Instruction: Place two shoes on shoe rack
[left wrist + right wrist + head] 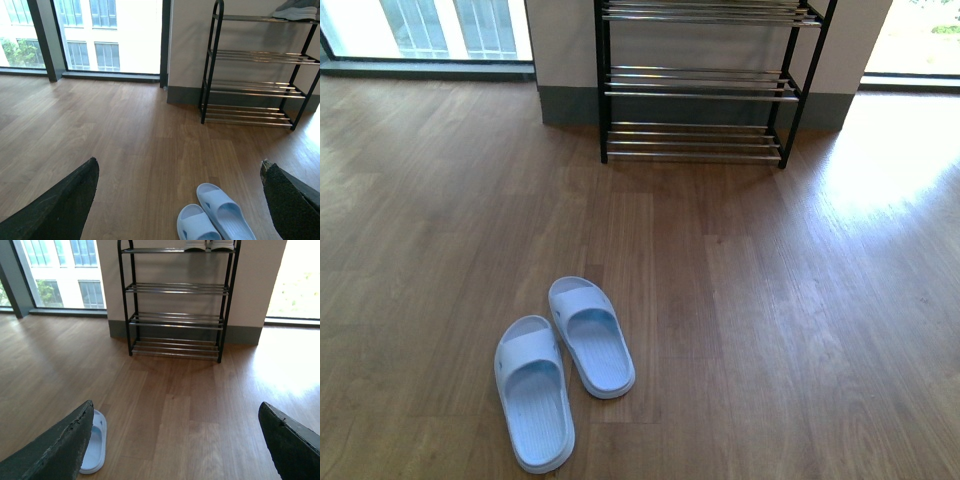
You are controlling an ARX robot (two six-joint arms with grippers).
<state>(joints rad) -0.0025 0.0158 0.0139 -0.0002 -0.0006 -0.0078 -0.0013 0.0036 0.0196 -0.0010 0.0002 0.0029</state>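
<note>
**Grey sneakers on the rack's top shelf, both pincers released**

Two grey sneakers [298, 10] with white soles sit side by side on the top shelf of the shoe rack [175, 288]. Both wrist views cut them off at the picture's edge. The right wrist view shows only their white soles [209, 245], and the left wrist view shows part of one shoe. The front view crops the rack [700, 95] below that shelf, so the sneakers are out of sight there. The three lower shelves of chrome rods are bare.

The rack stands against a pale wall between large windows. Well in front of it, a pair of pale blue slides [592, 340] lies close together on the wooden floor [770, 300]. In the right wrist view one slide [95, 442] is partly hidden behind a dark finger [55, 450].

The left pincer [178, 162] and the right pincer [175, 404] are both released. Their fingers spread wide and hold nothing.
</note>
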